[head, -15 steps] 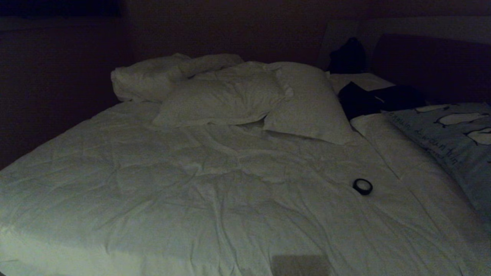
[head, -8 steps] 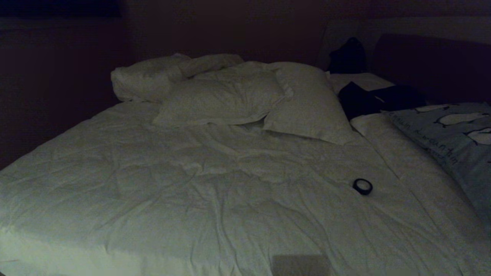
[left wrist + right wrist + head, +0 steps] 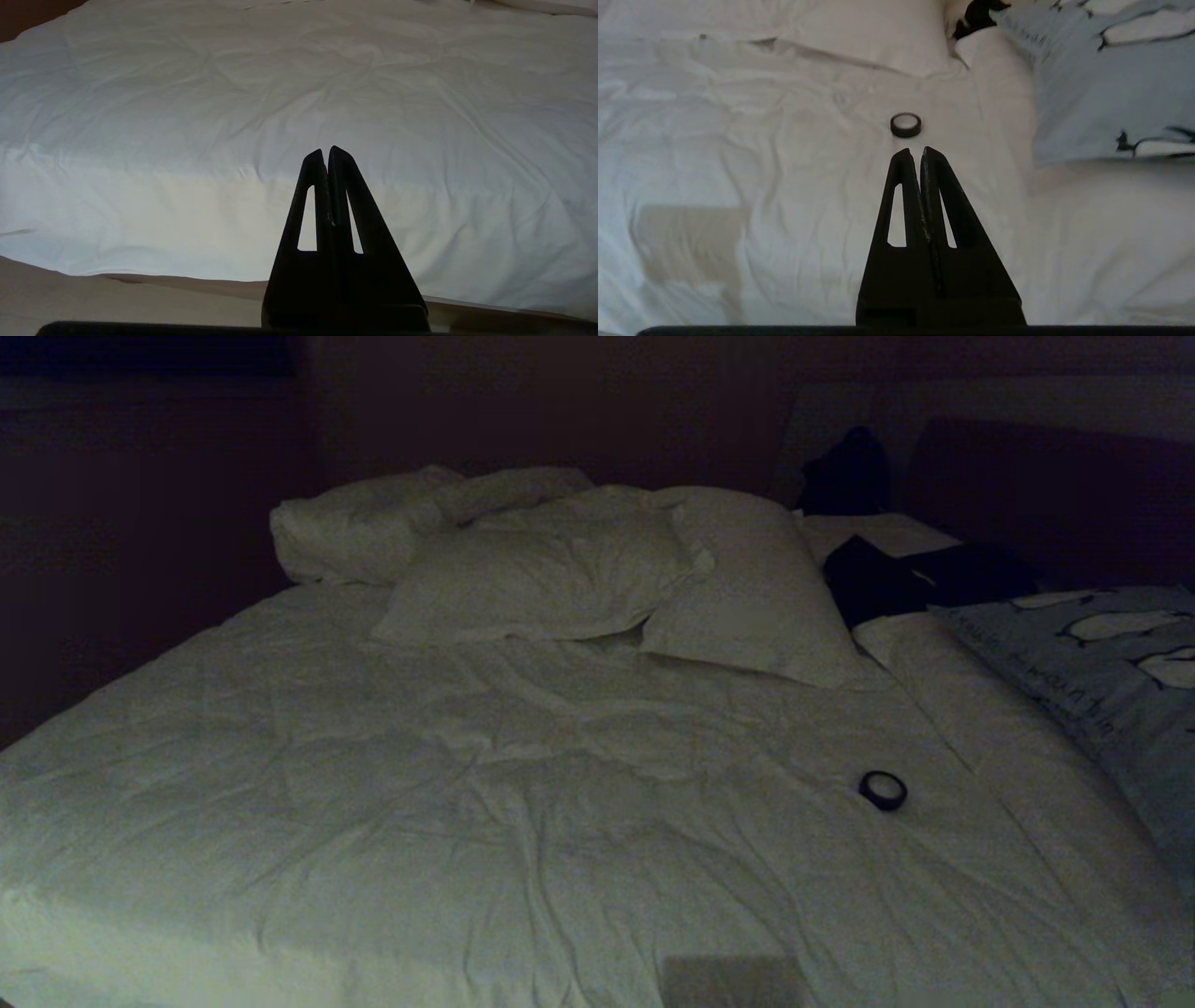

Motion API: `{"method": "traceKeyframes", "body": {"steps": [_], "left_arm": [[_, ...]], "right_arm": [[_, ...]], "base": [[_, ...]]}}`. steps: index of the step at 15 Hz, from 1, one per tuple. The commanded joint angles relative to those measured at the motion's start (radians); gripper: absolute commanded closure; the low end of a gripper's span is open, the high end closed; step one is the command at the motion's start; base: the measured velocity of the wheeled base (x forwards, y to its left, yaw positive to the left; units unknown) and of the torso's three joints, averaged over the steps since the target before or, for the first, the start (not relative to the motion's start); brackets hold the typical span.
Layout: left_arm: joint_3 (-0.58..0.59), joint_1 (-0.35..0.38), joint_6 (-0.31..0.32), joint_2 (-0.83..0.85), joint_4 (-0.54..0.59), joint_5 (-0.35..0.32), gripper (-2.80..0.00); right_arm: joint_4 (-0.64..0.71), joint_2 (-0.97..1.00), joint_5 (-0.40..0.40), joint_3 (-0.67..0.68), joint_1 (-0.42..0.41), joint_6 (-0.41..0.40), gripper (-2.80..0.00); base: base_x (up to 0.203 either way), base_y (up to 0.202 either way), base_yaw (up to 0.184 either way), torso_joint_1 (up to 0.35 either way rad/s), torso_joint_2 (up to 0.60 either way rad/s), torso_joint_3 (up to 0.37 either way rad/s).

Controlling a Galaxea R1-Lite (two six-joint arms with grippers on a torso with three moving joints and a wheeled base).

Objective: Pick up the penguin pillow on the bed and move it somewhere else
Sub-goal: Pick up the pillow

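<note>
Pillow (penguin print) lay at the bed's right edge, untouched, while right hand and left hand hung clenched, empty, above the duvet.

head: high, facing bed | wrists: low, near | shared: white duvet

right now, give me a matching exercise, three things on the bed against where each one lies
Things:
1. penguin pillow
2. tape roll
3. white pillows

Places:
a. head of the bed
b. bed's right edge
c. alone on the open duvet

Pairs: 1-b, 2-c, 3-a
</note>
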Motion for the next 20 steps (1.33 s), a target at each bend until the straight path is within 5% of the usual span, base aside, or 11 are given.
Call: {"method": "traceKeyframes", "body": {"steps": [1, 20], "left_arm": [[0.002, 0.000, 0.000, 0.000, 0.000, 0.000, 0.00], [0.002, 0.000, 0.000, 0.000, 0.000, 0.000, 0.00]], "right_arm": [[-0.002, 0.000, 0.001, 0.031, 0.000, 0.002, 0.00], [0.090, -0.002, -0.007, 0.029, 0.000, 0.061, 0.00]], "base": [[0.000, 0.000, 0.000, 0.000, 0.00, 0.000], [0.000, 0.000, 0.000, 0.000, 0.00, 0.000]]}}
